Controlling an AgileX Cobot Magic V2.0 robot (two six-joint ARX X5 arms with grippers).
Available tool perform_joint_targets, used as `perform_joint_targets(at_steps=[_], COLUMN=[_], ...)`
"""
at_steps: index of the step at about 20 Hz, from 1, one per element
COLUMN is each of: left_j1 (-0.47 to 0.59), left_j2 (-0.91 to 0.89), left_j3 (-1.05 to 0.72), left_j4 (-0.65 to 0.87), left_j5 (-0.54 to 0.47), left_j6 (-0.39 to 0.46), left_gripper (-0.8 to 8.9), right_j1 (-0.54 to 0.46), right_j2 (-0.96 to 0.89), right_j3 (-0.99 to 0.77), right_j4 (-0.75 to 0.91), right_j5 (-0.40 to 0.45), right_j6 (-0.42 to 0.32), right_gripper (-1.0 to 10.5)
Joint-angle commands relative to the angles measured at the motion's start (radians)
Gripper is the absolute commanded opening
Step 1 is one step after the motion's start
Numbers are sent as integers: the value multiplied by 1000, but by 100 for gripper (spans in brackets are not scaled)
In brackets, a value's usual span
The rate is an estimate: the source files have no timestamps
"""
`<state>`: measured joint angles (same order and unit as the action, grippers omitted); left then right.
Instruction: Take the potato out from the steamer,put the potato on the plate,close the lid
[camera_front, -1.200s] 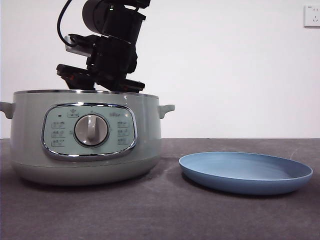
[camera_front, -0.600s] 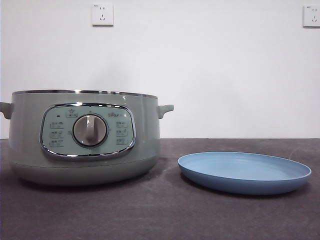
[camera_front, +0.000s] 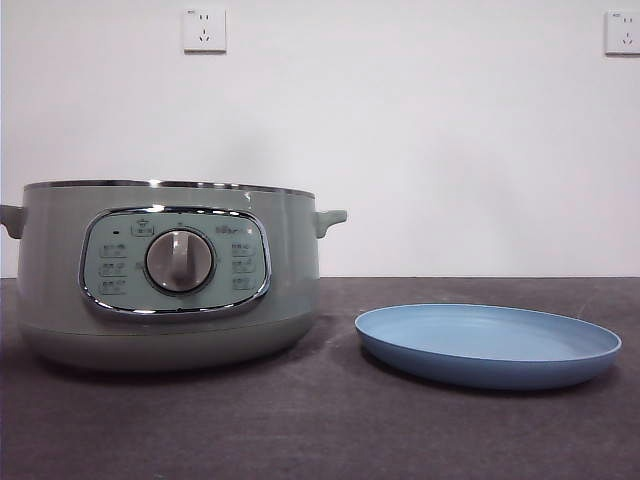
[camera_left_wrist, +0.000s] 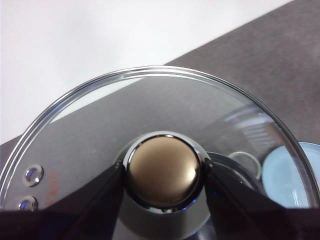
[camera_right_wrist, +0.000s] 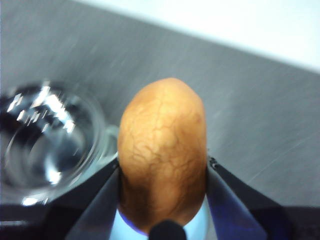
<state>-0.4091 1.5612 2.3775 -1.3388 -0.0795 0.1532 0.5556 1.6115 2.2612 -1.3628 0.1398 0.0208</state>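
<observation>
The sage-green steamer (camera_front: 170, 275) stands lidless at the left of the front view, and the light-blue plate (camera_front: 488, 345) lies empty to its right. Neither arm shows in that view. In the left wrist view my left gripper (camera_left_wrist: 164, 175) is shut on the knob (camera_left_wrist: 164, 167) of the glass lid (camera_left_wrist: 150, 100) and holds it in the air above the table. In the right wrist view my right gripper (camera_right_wrist: 162, 175) is shut on the orange-brown potato (camera_right_wrist: 162, 150), held above the table next to the open steamer (camera_right_wrist: 45, 145).
The dark grey table (camera_front: 320, 430) runs to a white wall with two sockets (camera_front: 204, 29) (camera_front: 622, 31). Through the lid the plate (camera_left_wrist: 285, 175) shows below.
One second ago a dark arm stood over the steamer's rim in the front view. It has since risen out of that view. Steamer and plate have not moved.
</observation>
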Motion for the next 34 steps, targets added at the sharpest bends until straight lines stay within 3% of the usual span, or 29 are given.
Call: perform_joint_targets(at_steps=[1,6,17,26,27,32,34], left_j1=[-2,-2,-2,-2,-2,-2,-2], left_j2=[-12,-12,-12,-12,-12,-12,-12], left_j3=[11,11,11,11,11,11,11], left_j4=[-50,-50,-51,-51,-51,-51,-51], left_j5=[29,32,36,39,41,76,89], left_j6=[6,6,6,5,5,5,5], left_gripper=[-8,-8,-8,-8,-8,-8,-8], right_j1=[2,3,-73,-104,-105,-106,-113], right_j2=[15,29,38,91,92,89,89], right_j3=[-135,-373,-1006,-1154,-1154,-1153,-1153], right_j4=[-19,17,549,654,665,673,669], right_j5=[-69,-70,-90,-141,-141,-140,-140], right_j6=[18,25,24,-4,-2,34,34], right_gripper=[-10,-10,-11,-8,20,604,631])
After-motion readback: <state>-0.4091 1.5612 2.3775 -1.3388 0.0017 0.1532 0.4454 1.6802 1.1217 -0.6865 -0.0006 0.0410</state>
